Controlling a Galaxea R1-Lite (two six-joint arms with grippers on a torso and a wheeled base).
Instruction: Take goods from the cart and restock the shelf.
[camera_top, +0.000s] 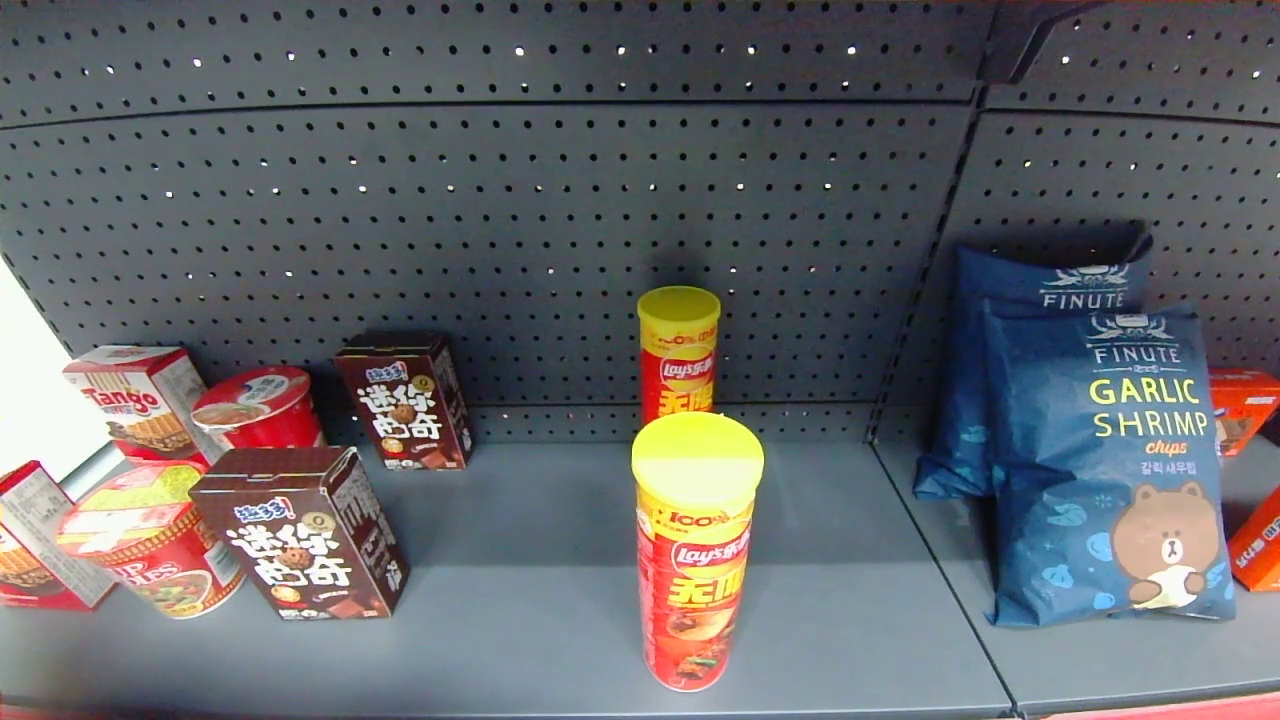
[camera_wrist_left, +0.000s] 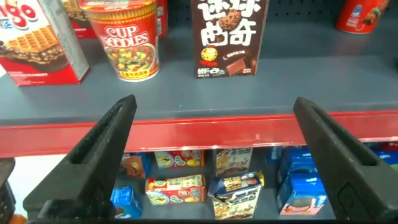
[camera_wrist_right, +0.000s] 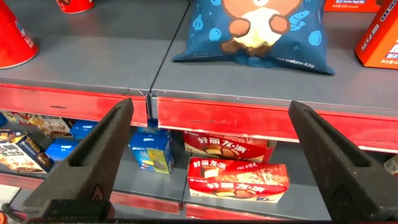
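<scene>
Two red chip cans with yellow lids stand mid-shelf, one in front (camera_top: 695, 555) and one behind it (camera_top: 678, 355) near the pegboard. My left gripper (camera_wrist_left: 214, 106) is open and empty, just in front of the shelf's red front edge (camera_wrist_left: 211, 130), facing a brown chocolate box (camera_wrist_left: 229, 37) and a cup of noodles (camera_wrist_left: 127, 40). My right gripper (camera_wrist_right: 211, 107) is also open and empty, before the red edge (camera_wrist_right: 261, 115) below a blue chip bag (camera_wrist_right: 255, 31).
On the shelf's left stand brown boxes (camera_top: 300, 530), cup noodles (camera_top: 150, 540) and a wafer box (camera_top: 135, 400). Two blue bags (camera_top: 1100, 470) lean at the right, with orange boxes (camera_top: 1240, 405) beyond. Bare shelf (camera_top: 520, 560) lies around the cans. A lower shelf (camera_wrist_right: 236, 174) holds packaged goods.
</scene>
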